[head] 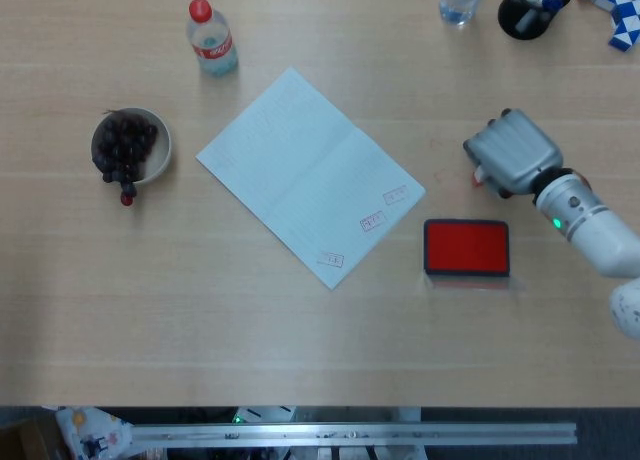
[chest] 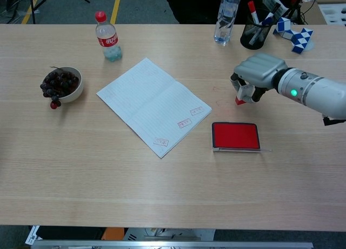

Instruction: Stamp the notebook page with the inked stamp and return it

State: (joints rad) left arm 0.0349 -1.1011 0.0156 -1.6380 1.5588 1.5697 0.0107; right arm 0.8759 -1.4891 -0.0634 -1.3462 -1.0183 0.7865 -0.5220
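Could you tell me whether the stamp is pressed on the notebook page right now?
No, the right hand holds the stamp beyond the ink pad.

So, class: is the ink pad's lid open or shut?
Open: the ink pad shows its bare red surface facing up in both views; no lid covers it.

Stamped open notebook (head: 300, 172), stamp (chest: 240, 99) aloft

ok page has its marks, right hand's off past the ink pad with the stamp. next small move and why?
Probably lower the stamp to the table and let go. The notebook page carries three red prints, so stamping looks finished. The right hand holds the stamp above bare wood beyond the ink pad, a fair spot to return it. Whether it already touches the table I cannot tell.
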